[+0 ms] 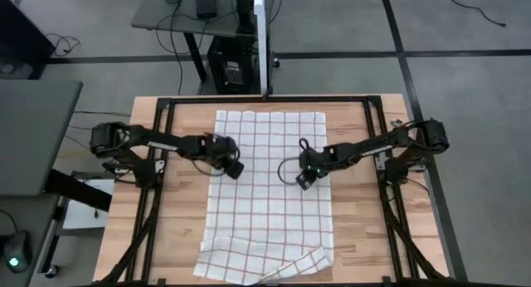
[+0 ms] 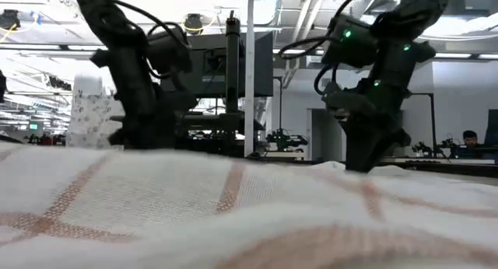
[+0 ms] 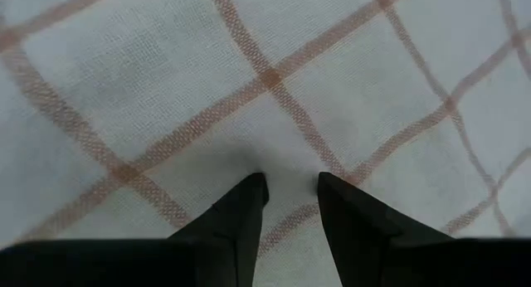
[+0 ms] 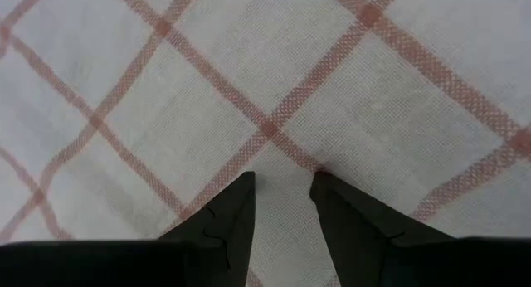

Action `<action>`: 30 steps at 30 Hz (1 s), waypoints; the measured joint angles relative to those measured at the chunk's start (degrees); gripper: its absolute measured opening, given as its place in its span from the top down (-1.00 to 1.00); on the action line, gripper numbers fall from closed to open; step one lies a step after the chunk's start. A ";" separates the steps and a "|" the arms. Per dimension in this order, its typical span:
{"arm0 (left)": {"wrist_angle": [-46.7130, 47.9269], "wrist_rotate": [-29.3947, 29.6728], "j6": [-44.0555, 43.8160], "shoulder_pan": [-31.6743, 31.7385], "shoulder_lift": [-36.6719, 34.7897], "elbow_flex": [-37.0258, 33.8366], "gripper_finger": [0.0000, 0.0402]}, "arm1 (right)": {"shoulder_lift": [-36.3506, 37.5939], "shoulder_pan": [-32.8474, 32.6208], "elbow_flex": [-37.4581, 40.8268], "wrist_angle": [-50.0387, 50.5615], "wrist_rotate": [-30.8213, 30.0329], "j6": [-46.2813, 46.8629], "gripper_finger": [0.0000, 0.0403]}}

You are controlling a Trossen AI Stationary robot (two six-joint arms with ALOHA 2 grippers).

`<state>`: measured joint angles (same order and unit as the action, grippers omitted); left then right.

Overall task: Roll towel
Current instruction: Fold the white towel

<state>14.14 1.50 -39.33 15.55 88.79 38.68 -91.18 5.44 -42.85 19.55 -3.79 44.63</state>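
Observation:
The white towel (image 1: 270,196) with reddish-brown grid lines lies spread flat on the wooden table (image 1: 365,212). Its near right corner (image 1: 303,262) is folded over onto itself. My left gripper (image 1: 235,168) is down on the towel near its left edge, about halfway along. My right gripper (image 1: 304,181) is down on the towel right of its middle. Both have a narrow gap between their fingers, as the left wrist view (image 3: 290,187) and the right wrist view (image 4: 282,183) show. The towel fills the bottom of the low view (image 2: 233,214). My left gripper sets its two fingertips (image 3: 253,187) on the towel's flat top surface (image 3: 290,158) from above, slanting down. The cloth lies on the table, with a faint dimple at the tips. My right gripper sets its two fingertips (image 4: 245,187) on the flat towel (image 4: 282,154) from above, slanting down. The cloth lies flat on the table and shows in the gap between the fingers.
Bare wood shows left (image 1: 178,221) and right (image 1: 365,237) of the towel. Black frame rails (image 1: 274,99) run along the table's far and side edges. Desks and cables stand beyond the far edge.

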 joint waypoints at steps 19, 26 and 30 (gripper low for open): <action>6.72 -11.70 22.11 14.19 -6.55 10.13 0.47 | 9.23 12.70 -2.80 -3.16 26.30 -11.09 0.39; 8.06 -11.72 19.54 7.71 -17.20 11.26 0.47 | 21.04 -7.52 -2.01 -3.34 16.40 -5.18 0.39; 7.32 -11.70 14.23 2.17 -20.69 11.32 0.47 | 22.28 -19.49 -1.76 -4.39 14.38 0.77 0.39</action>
<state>21.45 -10.20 -25.09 17.72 68.10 50.00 -68.89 -14.05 -44.61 15.16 10.59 45.41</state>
